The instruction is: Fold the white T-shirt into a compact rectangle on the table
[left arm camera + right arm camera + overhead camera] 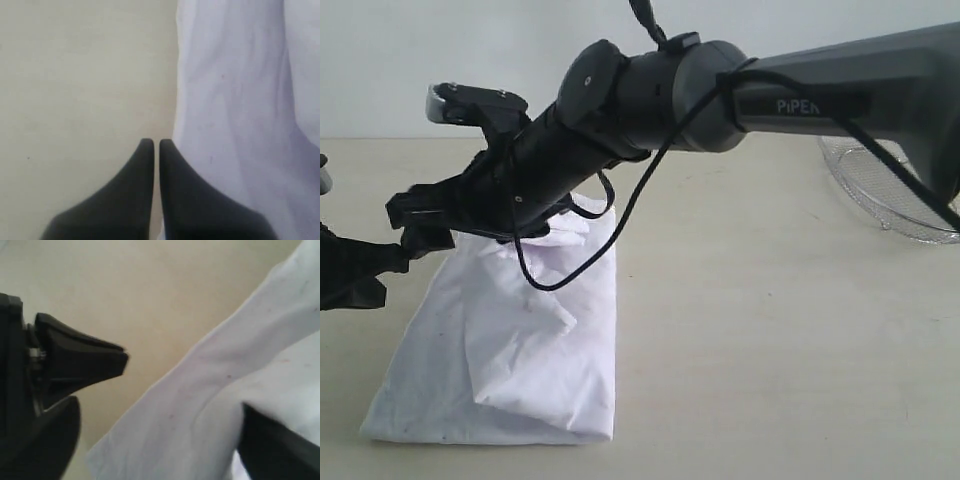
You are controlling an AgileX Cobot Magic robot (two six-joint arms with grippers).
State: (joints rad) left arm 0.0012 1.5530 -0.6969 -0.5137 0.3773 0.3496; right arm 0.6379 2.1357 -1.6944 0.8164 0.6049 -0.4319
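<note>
The right pincer (182,390) is opening as it moves toward the white T-shirt (510,340), likely to grasp it. The left pincer (156,145) is waiting closed, empty, alongside.

The table (770,330) carries the folded white T-shirt (520,360) and a wire-mesh basket (895,205).
</note>
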